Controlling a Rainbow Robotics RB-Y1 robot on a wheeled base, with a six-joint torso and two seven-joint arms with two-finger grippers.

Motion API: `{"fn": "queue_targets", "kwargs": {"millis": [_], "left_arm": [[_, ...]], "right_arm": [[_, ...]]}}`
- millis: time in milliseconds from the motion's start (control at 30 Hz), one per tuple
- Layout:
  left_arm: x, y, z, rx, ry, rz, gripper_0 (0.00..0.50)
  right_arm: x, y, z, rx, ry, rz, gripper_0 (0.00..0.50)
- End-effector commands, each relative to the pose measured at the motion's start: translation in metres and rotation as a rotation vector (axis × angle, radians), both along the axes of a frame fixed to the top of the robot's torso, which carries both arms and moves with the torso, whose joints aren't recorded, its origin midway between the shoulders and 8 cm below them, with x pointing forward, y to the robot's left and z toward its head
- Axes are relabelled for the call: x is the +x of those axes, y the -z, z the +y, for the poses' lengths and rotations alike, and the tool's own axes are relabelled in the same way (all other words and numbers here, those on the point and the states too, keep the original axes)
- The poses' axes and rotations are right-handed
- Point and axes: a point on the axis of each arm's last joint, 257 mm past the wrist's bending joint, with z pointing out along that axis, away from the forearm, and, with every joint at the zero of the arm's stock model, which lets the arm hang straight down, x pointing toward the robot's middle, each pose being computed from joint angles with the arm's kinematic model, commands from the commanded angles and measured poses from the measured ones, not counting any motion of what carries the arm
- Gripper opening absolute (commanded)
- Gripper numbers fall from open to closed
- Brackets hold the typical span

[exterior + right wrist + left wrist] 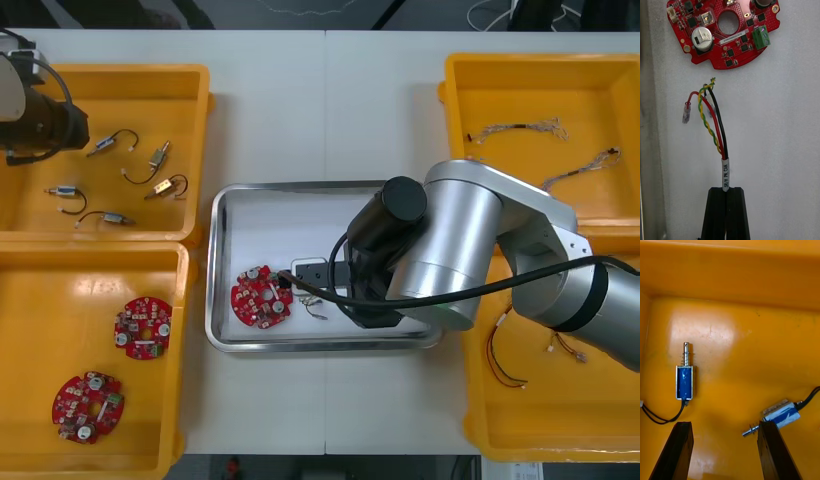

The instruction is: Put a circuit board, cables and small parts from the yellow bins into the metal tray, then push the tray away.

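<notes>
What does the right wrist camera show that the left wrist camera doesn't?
Right wrist view: the right tool shut on a red, black and yellow-green cable, a round red circuit board beyond it on the metal tray's white floor. Left wrist view: the left tool open over a yellow plastic bin holding two small blue-bodied metal parts. Both: two black fingers.

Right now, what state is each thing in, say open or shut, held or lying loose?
Right tool: shut on the cable, over the metal tray.
Left tool: open, above small metal parts in a yellow bin.
Cable: held by one end, loose ends short of the circuit board.
Circuit board: lying flat in the tray.
Small metal parts: lying loose, ungripped.
</notes>
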Motion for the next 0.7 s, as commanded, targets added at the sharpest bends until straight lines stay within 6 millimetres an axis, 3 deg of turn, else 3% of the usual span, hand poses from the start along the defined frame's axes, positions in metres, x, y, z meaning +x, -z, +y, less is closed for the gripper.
{"fn": "queue_targets", "kwargs": {"millis": [33,267,433,467,500,600,667,700], "left_arm": [[0.022,-0.054,0.018,0.072,0.005,-0.089,0.500],[0.032,-0.052,0.027,0.088,-0.004,-0.107,0.500],[0.034,-0.055,0.033,0.105,-0.003,-0.107,0.500],[0.034,-0.054,0.034,0.109,-0.003,-0.106,0.500],[0.034,-0.052,0.035,0.112,-0.003,-0.105,0.500],[0.035,-0.051,0.039,0.125,-0.004,-0.108,0.500],[0.036,-0.049,0.041,0.132,-0.002,-0.109,0.500],[0.037,-0.047,0.043,0.136,-0.002,-0.110,0.500]], "right_arm": [[0.004,-0.002,0.018,-0.009,-0.070,-0.037,0.000],[0.007,0.021,0.009,-0.053,-0.066,-0.044,0.000],[0.007,0.024,0.005,-0.057,-0.058,-0.040,0.008],[0.007,0.025,0.003,-0.060,-0.054,-0.039,0.112],[0.006,0.026,0.002,-0.061,-0.053,-0.038,0.250],[0.009,0.025,0.000,-0.067,-0.045,-0.047,0.454],[0.011,0.023,-0.001,-0.068,-0.039,-0.057,0.500],[0.013,0.022,-0.001,-0.069,-0.038,-0.065,0.500]]}}
